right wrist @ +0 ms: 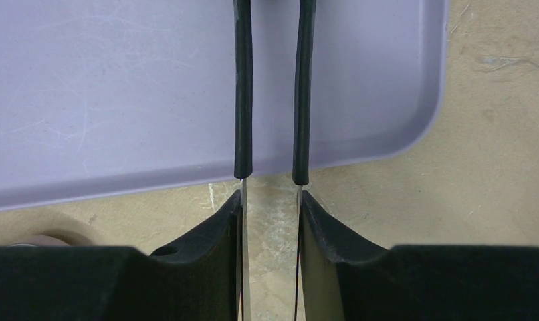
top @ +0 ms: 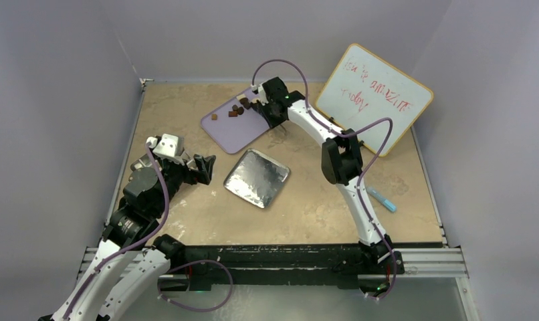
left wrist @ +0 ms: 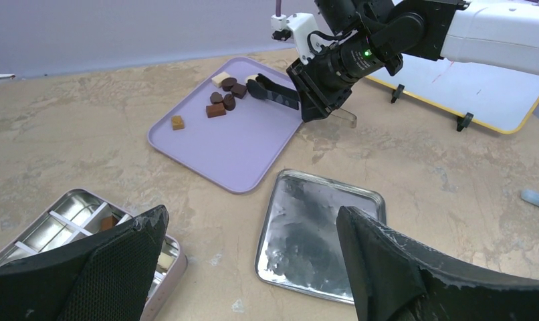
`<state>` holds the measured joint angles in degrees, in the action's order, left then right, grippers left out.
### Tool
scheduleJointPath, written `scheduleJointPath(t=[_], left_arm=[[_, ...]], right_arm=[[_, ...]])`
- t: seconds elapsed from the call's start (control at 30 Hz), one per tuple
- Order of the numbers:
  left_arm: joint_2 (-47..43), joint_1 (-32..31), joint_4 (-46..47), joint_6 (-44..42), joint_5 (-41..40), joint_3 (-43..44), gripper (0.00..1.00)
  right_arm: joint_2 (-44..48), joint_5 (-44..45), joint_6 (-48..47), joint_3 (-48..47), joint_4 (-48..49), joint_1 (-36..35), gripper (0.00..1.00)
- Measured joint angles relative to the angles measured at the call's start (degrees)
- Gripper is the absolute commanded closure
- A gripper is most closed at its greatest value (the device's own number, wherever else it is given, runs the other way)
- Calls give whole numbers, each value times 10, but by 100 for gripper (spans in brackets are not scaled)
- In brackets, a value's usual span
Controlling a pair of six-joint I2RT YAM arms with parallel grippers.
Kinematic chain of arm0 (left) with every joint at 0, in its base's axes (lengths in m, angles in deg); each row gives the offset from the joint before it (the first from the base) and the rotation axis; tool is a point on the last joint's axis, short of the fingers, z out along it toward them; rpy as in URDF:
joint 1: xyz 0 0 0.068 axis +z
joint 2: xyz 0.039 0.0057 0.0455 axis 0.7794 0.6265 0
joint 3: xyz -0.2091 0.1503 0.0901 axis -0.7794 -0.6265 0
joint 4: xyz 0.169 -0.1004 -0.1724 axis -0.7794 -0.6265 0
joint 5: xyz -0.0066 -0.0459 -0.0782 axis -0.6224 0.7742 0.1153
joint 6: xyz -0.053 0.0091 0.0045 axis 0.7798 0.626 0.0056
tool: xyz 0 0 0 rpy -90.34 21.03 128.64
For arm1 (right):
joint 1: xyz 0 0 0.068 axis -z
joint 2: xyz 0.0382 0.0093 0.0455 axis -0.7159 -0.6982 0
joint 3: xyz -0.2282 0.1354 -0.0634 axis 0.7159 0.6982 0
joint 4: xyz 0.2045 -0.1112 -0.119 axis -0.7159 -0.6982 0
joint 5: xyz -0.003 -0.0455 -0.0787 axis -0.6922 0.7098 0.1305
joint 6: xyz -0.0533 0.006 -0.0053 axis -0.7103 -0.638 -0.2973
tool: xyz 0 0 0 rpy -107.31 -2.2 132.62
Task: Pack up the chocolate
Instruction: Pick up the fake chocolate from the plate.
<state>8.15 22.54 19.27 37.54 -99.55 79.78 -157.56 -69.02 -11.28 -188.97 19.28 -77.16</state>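
Chocolate (left wrist: 216, 110) lies in a loose cluster at the far end of the lilac tray (left wrist: 240, 147). From the left wrist we count about seven pieces: squared blocks and rounded or heart-like lumps, dark brown, caramel and one cream-white.

The right arm's fingers (right wrist: 243, 100) hold metal tongs, which reach low over that end of the tray as two thin, black-sleeved rods with a narrow gap between them. Their tips are cut off by the top edge of the right wrist view and blur into the dark pieces in the left wrist view, so we cannot tell whether they pinch anything.

The left arm's fingers (left wrist: 150, 234) stand wide apart and empty, matte black with a woven-looking pad face. They hide most of a metal tin (left wrist: 66, 217) with thin dividers at the near left. A brown piece and a pale one seem to sit in its compartments, but we cannot be sure.

A silver square (left wrist: 313, 234) with a raised rim and a smeared, dull shine lies flat on the mottled tan worktop (left wrist: 86, 134), just beside the tray. A whiteboard (top: 374, 93) leans at the far right, its red writing partly readable. A blue marker (top: 382, 199) lies to the right of the right arm.
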Motion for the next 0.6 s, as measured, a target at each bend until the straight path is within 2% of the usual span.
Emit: scheduleJointPath(t=[0.33, 0.6], left_arm=[[1, 0, -2, 0, -4, 0, 7], [0, 0, -9, -2, -19, 17, 7]], right_arm=[[21, -3, 9, 25, 8, 0, 78], [133, -33, 55, 109, 35, -7, 80]])
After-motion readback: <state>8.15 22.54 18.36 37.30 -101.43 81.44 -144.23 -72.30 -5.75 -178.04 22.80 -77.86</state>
